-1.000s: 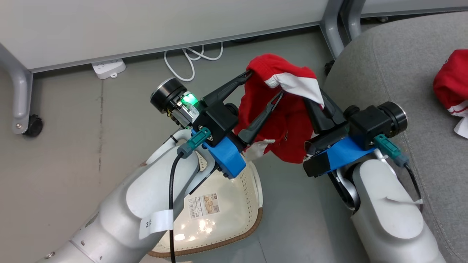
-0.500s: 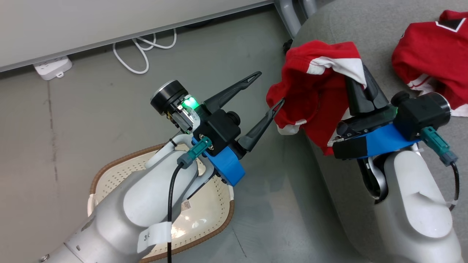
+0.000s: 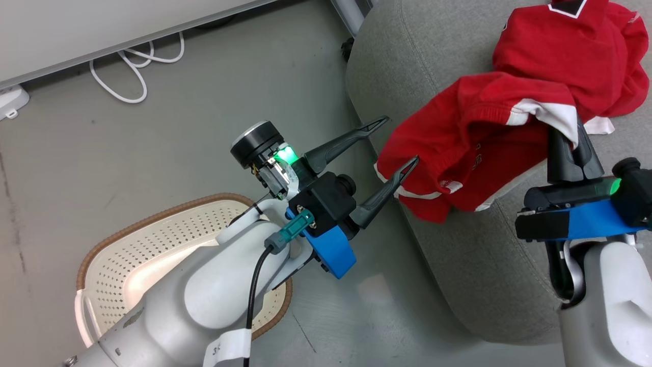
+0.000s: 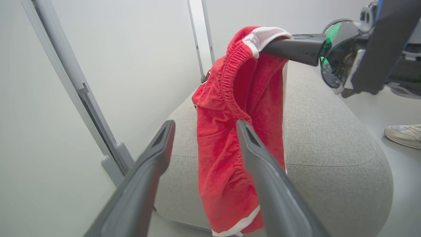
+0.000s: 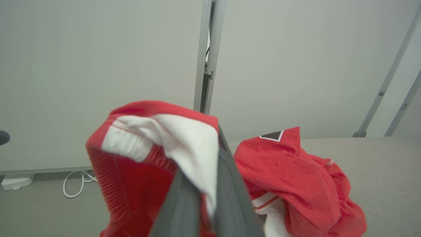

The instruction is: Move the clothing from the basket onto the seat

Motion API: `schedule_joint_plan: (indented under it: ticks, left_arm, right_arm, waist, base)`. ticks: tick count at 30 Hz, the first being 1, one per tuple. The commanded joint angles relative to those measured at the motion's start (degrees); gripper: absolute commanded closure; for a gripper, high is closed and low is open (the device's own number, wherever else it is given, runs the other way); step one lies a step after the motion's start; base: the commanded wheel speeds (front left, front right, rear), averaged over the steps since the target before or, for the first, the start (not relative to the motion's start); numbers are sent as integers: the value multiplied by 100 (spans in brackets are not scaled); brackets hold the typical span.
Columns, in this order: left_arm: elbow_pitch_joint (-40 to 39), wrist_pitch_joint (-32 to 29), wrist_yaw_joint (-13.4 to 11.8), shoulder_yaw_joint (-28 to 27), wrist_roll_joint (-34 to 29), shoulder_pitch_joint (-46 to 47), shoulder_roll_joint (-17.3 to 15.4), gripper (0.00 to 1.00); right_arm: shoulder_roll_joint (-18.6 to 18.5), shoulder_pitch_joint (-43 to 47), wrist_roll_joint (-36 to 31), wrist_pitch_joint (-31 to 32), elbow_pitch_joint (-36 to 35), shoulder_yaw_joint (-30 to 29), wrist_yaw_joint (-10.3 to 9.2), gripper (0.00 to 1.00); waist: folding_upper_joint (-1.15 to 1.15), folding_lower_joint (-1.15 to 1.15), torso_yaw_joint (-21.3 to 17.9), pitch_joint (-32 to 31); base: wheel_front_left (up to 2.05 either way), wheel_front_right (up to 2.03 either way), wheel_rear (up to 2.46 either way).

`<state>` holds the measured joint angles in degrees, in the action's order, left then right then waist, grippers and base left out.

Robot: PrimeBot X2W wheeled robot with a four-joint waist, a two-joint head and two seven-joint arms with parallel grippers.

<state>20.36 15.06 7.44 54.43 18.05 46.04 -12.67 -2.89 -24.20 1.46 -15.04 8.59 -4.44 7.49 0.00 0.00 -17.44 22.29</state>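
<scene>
Floor (image 3: pixel 127 153): grey and smooth, running up to the side of the seat (image 3: pixel 458 265). A white cable (image 3: pixel 133 65) lies on it, well away from the seat.
Seat: big, grey and soft, with a rounded edge.
Red jersey (image 3: pixel 560 46): lies in a heap on top of the seat, back from its edge.
Red shorts (image 3: pixel 458 153): no longer out over the floor beside the seat. They are now up over the seat's edge, right by the jersey. Their low end droops down the seat's side.
Right gripper (image 3: pixel 567 145): pressed together on the white part of the waistband, holding the shorts up above the seat.
Left gripper (image 3: pixel 402 138): no longer has a finger in the shorts. Its fingers are spread wide and hold nothing. It hangs just off the seat's edge, close to the hem. I cannot tell if one tip touches the cloth.
Basket (image 3: pixel 168 210): on the floor, away from the seat, partly under the left arm. The part that shows has no clothes in it.
Shoe (image 4: pixel 403 135): a person's shoe, on the floor near the seat's far side.
What this means: the carry is nearly done, and this looks like the last piece. The shorts do not yet rest on the seat. I think the right gripper should go a bit further over the seat and then let go. If it lets go here, the drooping end may pull the shorts off.
</scene>
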Motion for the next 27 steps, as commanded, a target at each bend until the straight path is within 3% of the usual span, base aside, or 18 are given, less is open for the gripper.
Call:
schedule_joint_plan:
  ticks: [1, 16, 22, 27]
  left_arm:
    - [-20, 18, 5, 12, -30, -12, -14, 0]
    - [-7, 18, 0, -42, 24, 18, -75, 0]
    - [-103, 17, -24, -198, -62, 97, -167, 0]
    - [-185, 17, -24, -281, -141, 198, -270, 0]
  right_arm:
    - [1, 116, -23, -21, -52, -79, 1, 100]
    - [1, -3, -31, -21, -162, -178, 1, 100]
    - [-210, -742, -77, -21, -361, -45, 1, 100]
    - [-610, -1852, -114, -21, -521, -261, 1, 100]
  waist:
    - [0, 0, -50, 31]
    - [0, 0, -141, 107]
    - [0, 0, -155, 352]
    - [0, 0, -144, 707]
  base:
    - [0, 0, 0]
    - [0, 0, 0]
    - [0, 0, 0]
    - [0, 0, 0]
